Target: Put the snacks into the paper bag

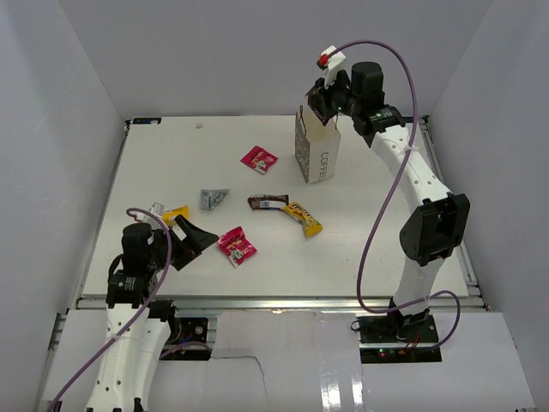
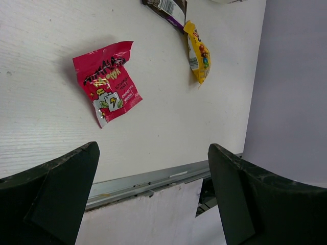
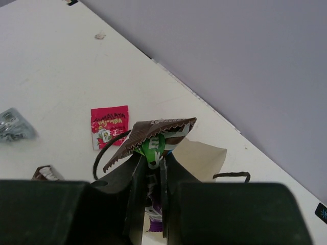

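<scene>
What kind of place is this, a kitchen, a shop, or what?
Most likely a robotics lab test cell: a white table boxed in by plain panels, left arm and right arm bolted at its near edge, snacks and a paper bag as props.

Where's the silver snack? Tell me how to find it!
Find the tall white paper bag at the far side of the table. Go nearer and left, past the dark brown bar, to the silver snack. It alone is grey; its neighbours are brown, yellow or pink-red.
</scene>
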`<state>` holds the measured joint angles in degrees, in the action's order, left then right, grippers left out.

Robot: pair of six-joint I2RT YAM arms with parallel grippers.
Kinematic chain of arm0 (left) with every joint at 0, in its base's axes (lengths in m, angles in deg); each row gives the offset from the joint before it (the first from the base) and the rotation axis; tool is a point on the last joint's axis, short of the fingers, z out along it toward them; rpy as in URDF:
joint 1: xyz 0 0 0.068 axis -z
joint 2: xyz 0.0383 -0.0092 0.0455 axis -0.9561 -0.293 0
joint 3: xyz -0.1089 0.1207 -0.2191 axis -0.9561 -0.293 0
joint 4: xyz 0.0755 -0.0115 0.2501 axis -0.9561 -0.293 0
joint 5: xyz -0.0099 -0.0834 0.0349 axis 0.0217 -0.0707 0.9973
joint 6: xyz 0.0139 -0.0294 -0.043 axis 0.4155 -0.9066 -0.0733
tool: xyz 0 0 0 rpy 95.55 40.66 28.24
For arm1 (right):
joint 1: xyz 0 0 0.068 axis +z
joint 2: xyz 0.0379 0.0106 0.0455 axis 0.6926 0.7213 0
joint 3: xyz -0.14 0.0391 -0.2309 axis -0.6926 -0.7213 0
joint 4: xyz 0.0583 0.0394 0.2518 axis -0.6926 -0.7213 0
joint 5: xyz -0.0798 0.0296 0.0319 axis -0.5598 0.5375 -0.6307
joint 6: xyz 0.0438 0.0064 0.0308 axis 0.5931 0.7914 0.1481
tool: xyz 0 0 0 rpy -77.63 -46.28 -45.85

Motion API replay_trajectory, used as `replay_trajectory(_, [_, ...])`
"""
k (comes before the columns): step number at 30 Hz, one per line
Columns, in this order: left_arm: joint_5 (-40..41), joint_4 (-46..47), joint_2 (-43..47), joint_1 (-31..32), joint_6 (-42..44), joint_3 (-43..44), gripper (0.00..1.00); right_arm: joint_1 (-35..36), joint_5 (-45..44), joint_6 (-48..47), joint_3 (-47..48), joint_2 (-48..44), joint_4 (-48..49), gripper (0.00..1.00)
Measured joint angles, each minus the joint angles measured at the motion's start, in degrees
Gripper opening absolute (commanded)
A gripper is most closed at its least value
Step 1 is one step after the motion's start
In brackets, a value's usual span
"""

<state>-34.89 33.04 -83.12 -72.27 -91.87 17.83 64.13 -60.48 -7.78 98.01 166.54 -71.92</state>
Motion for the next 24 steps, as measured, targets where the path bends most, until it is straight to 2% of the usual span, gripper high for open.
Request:
replay_trajectory(5, [-0.3, -0.2, 0.9, 0.0, -0.9, 0.0, 0.98, -0.2, -3.7, 5.1, -0.3, 2.4, 5.4, 0.21])
replay_trajectory(8, [-0.3, -0.2, 0.8, 0.0, -1.0, 0.0, 0.98, -0.2, -3.9, 7.2, -0.8, 2.6, 8.2, 0.32])
replay_trajectory(11, [-0.3, -0.2, 0.0, 0.0, -1.0, 0.0, 0.98, -0.2, -4.8, 8.2, -2.2, 2.5, 10.4, 0.57])
replay_trajectory(16, [-0.3, 0.1, -3.1, 0.0, -1.6, 0.0, 0.98, -0.3, -5.8, 8.3, -4.7, 2.5, 11.3, 0.66])
replay_trajectory(20, [0.2, 0.8, -7.3, 0.0, -2.8, -0.3, 0.98, -0.8, -4.4, 7.0, -4.8, 2.1, 10.6, 0.97])
replay_trajectory(22, [1.1, 1.1, -9.9, 0.0, -3.3, -0.3, 0.98, -1.4, -0.4, 4.3, -4.8, 0.7, 7.9, 0.9])
replay_trajectory(24, [2.5, 1.3, -12.5, 0.0, -3.8, -0.3, 0.98, -2.5, 7.0, 0.3, -5.7, -2.4, 4.5, 0.9])
